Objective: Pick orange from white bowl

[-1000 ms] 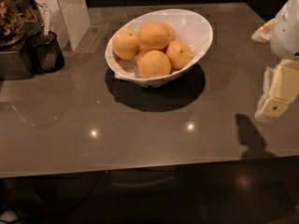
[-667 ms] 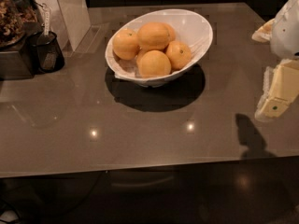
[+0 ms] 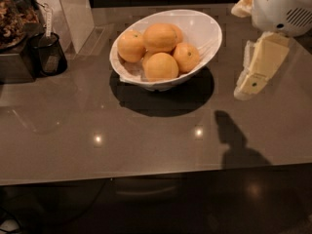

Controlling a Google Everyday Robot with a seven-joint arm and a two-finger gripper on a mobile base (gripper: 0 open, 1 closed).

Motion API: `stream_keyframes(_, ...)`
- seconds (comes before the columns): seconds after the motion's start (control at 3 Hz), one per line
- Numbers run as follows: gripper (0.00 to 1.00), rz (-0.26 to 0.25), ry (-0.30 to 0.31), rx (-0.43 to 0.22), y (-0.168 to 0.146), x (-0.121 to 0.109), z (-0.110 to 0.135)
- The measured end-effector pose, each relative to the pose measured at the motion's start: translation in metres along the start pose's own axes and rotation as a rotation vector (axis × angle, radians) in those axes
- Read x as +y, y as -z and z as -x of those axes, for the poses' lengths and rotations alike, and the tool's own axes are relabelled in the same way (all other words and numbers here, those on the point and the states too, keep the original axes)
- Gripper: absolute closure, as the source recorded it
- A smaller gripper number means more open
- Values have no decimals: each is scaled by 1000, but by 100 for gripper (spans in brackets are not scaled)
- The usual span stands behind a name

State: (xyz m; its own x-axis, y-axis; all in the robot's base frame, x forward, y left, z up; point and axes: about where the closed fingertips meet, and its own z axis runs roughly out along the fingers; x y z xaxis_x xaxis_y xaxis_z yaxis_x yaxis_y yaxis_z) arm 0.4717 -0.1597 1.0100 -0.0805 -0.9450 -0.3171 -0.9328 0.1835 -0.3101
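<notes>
The white bowl (image 3: 207, 30) is oval with a slanted rim and stands on the dark grey counter at the centre back. It holds several oranges. A large orange (image 3: 160, 37) lies on top of the pile, with another (image 3: 161, 66) in front of it, one (image 3: 130, 46) at the left, and a smaller one with a dark stem dot (image 3: 186, 56) at the right. My gripper (image 3: 244, 87) is cream-coloured. It hangs from the white arm head (image 3: 285, 6) to the right of the bowl, well above the counter and apart from the bowl.
A black mesh cup (image 3: 48, 55) with a utensil in it stands at the left, beside a dark appliance (image 3: 14, 43) and a pale upright panel (image 3: 75, 13). The counter's front edge (image 3: 156, 174) runs across the lower part of the view.
My gripper and arm head have moved left and farther back, closer to the bowl's right side. The bowl and the oranges have not moved.
</notes>
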Motion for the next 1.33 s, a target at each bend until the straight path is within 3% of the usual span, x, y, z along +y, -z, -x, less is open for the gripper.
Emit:
stream_keyframes(0.33,0,-10,51,-90,1,-27,52)
stream_keyframes(0.67,0,-10,51,-90,1,-27,52)
stream_keyframes(1.33,0,-34,21,-199,-13,-67,74)
